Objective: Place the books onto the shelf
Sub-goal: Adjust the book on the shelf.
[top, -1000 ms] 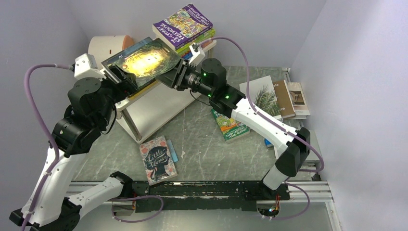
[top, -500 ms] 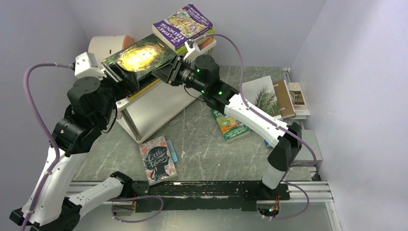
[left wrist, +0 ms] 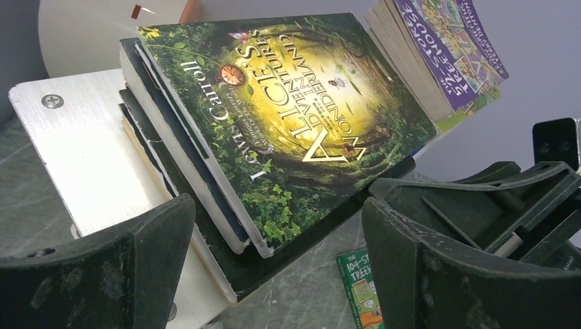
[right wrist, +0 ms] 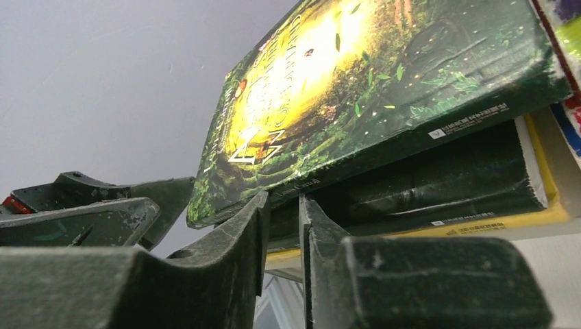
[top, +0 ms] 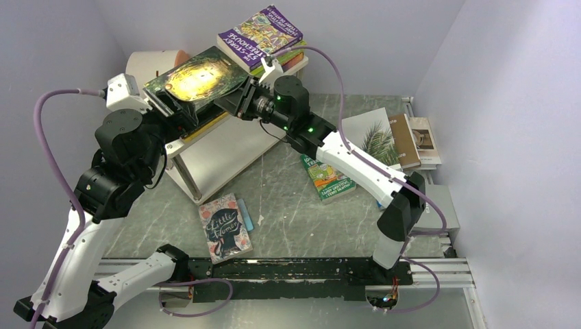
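Green-gold book [right wrist: 356, 82] (tilted), gripper [right wrist: 282, 200] at its edge

Top of shelf [top: 226, 154] packed: tilted Alice book [top: 199, 79] hemmed by left gripper [top: 168, 108] and right gripper [top: 240, 103], Treehouse stack [top: 260, 34] just behind, lower board seemingly passable though partly hidden, table [top: 288, 205] bare between Little Women [top: 225, 227] and green paperback [top: 327, 179].
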`<action>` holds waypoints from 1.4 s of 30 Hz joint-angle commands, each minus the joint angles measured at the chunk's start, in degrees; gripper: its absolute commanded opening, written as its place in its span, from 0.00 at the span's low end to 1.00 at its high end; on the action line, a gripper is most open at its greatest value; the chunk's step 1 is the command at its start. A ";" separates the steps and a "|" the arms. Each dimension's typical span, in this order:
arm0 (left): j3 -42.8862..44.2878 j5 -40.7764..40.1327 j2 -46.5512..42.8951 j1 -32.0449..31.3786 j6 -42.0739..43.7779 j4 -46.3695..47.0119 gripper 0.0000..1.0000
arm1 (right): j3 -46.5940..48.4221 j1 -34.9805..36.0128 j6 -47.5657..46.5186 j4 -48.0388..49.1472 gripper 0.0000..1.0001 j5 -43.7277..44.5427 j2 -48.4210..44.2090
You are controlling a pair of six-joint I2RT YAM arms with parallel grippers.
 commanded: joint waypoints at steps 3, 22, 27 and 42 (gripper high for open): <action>1.43 1.13 -0.28 0.01 1.47 1.43 0.95 | 0.86 0.10 -1.83 2.25 0.29 -1.00 -1.91; 12.94 0.15 5.55 0.01 12.20 -1.04 0.97 | -10.20 -2.94 -15.34 -9.05 0.68 12.48 -21.71; 22.86 2.56 15.15 0.01 20.14 -0.15 0.97 | -12.49 -2.89 -13.84 -7.29 0.70 11.63 -20.68; 37.11 31.72 35.40 20.65 23.09 -0.02 0.97 | -22.97 -2.57 -9.93 -4.41 0.72 2.87 -21.91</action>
